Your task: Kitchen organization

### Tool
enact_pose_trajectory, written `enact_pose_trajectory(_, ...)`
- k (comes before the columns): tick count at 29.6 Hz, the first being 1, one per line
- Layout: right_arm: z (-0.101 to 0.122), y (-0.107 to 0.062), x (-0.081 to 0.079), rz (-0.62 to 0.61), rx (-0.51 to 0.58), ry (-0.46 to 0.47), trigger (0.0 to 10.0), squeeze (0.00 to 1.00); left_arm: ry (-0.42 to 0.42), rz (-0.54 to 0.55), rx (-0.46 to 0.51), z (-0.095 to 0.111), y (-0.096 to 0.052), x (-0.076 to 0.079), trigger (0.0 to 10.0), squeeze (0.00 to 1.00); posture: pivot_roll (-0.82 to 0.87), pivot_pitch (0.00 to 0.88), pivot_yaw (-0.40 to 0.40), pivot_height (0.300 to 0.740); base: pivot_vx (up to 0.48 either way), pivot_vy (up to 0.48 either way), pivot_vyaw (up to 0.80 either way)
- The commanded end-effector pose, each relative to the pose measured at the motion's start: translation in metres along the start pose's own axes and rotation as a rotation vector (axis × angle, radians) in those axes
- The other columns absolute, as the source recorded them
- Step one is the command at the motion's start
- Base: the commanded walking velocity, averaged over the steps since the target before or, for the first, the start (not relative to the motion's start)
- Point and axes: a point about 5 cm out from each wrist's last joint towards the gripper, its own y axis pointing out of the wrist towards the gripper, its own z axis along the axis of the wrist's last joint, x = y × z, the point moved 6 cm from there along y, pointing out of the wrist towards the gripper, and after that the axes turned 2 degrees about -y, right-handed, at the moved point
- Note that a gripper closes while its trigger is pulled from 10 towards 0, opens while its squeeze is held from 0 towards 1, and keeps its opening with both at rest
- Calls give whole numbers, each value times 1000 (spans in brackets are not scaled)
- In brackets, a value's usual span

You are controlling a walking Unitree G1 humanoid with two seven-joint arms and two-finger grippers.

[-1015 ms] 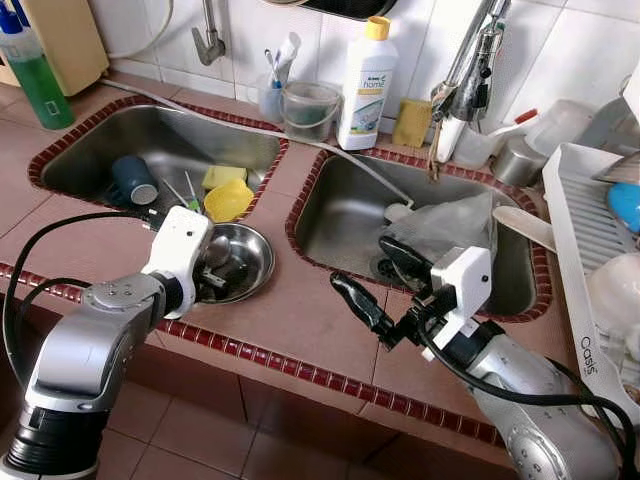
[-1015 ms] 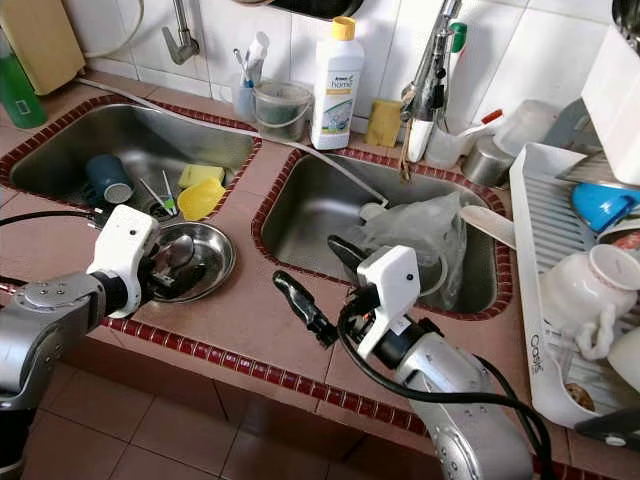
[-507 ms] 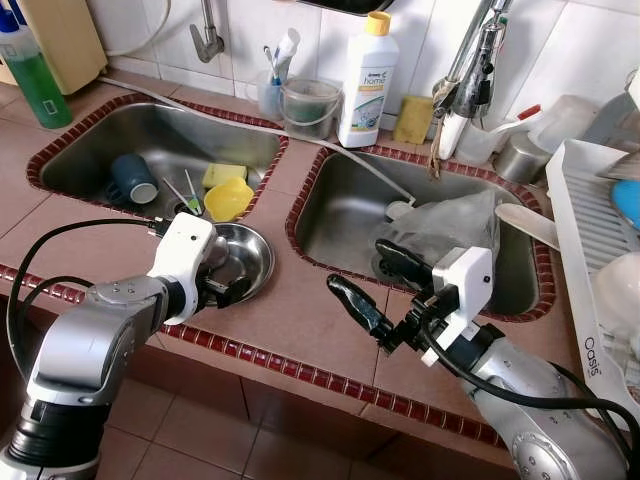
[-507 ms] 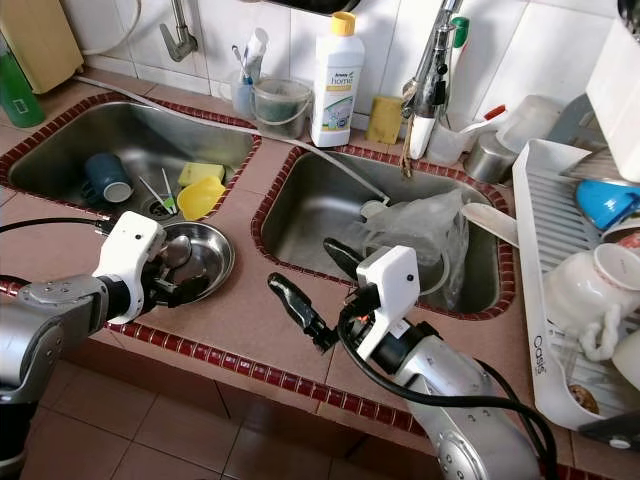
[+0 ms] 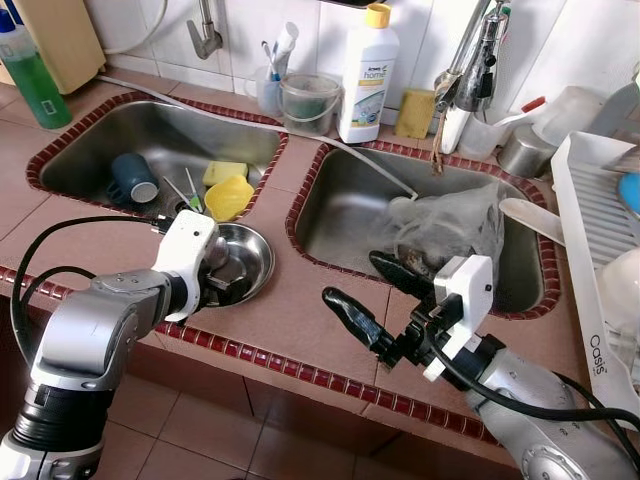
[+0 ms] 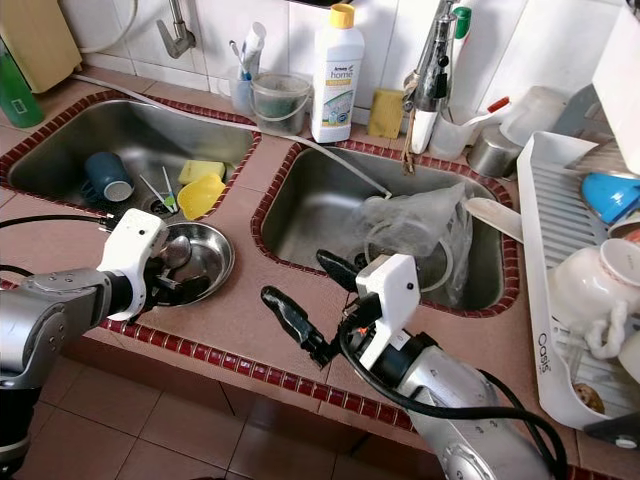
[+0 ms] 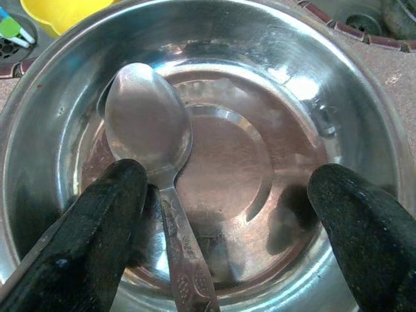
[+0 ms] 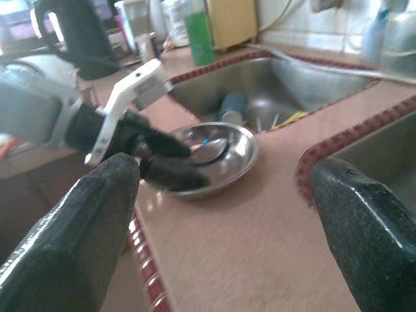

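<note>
A steel bowl [image 5: 262,262] stands on the tiled counter [image 5: 300,310] between the two sinks, with a metal spoon [image 7: 149,123] lying in it. My left gripper [image 5: 225,283] reaches into the bowl and is open. Its fingers [image 7: 97,240] straddle the spoon's handle, which lies close beside one finger. My right gripper [image 5: 375,297] hovers open and empty over the counter by the right sink's front rim. Its wrist view looks across at the bowl [image 8: 214,156].
The left sink holds a blue mug [image 5: 133,180], a yellow sponge and a yellow cup [image 5: 228,198]. A crumpled plastic bag [image 5: 450,215] lies in the right sink. A white dish rack [image 5: 590,230] stands at the right. Bottles and a tap [image 5: 470,70] line the back wall.
My right gripper has drifted slightly toward the counter's front edge. The left gripper stays in the bowl around the spoon.
</note>
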Motion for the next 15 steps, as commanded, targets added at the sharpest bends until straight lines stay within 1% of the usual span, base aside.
enact_pose_trajectory(1, 4, -3, -4, 20, 0, -5, 10000, 0, 14, -7, -11, 1, -1, 1, 10000, 0, 160, 137, -40, 740, 0, 0, 0)
enact_pose_trajectory(2, 3, -4, -4, 20, -5, -4, 10000, 0, 13, -6, -9, 1, -1, 0, 10000, 0, 160, 137, -39, 740, 0, 0, 0)
enact_pose_trajectory(3, 1, -5, -3, 18, -13, -7, 10000, 0, 17, -10, -6, 1, -1, 1, 9686, 0, 160, 137, -39, 740, 0, 0, 0)
enact_pose_trajectory(4, 1, -5, -3, 17, -15, -8, 10000, 0, 18, -12, -6, 2, -1, 1, 9686, 0, 160, 137, -39, 740, 0, 0, 0)
enact_pose_trajectory(5, -1, -6, -2, 13, -22, -16, 10000, 0, 18, -8, -4, 2, -1, 1, 6549, 0, 160, 137, -39, 740, 0, 0, 0)
enact_pose_trajectory(6, -3, -6, -1, 7, -33, -26, 10000, 0, 12, -5, -2, 1, -1, 0, 1922, 0, 158, 134, -38, 740, 0, 0, 0)
enact_pose_trajectory(7, -3, -7, 0, 5, -36, -27, 10000, 0, 7, -2, 0, 1, -1, -1, 0, 0, 157, 133, -38, 740, 0, 0, 0)
enact_pose_trajectory(15, -1, -8, 4, -8, -34, -31, 10000, 0, 3, -3, 7, 1, -2, -1, 0, 0, 158, 133, -45, 740, 0, 0, 0)
